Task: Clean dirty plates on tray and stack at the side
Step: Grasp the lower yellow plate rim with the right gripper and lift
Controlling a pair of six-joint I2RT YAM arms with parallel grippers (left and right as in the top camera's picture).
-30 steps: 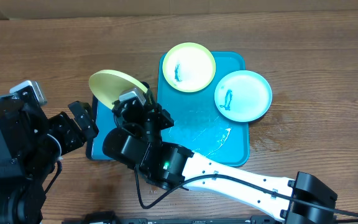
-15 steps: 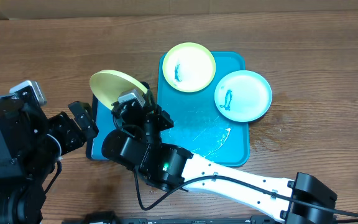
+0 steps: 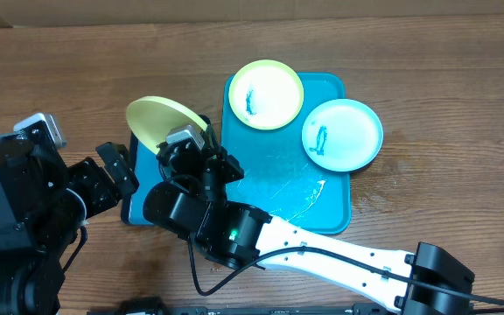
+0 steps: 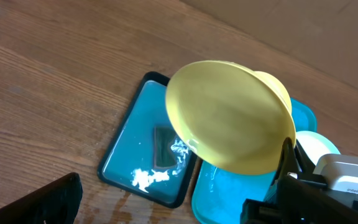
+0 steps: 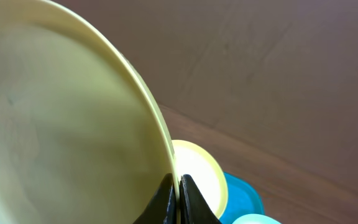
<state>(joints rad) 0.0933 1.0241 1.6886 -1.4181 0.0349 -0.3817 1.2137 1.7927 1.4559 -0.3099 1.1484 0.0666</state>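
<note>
Here we see left gripper [image 3: 110, 179] spread at lower left; right gripper [image 5: 178, 186] pinching the tilted yellow plate [image 5: 73, 124] by its rim above the small blue tray [image 4: 124, 146]; farther, smeared green plate [image 3: 267, 94] and blue plate [image 3: 342, 134] on turquoise tray [image 3: 278, 166], upper centre.

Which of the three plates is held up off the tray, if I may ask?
The leftmost yellow-green plate, pinched by its rim in the right end effector and tilted; the other yellow-green plate and the light blue plate lie flat on the turquoise tray.
</note>
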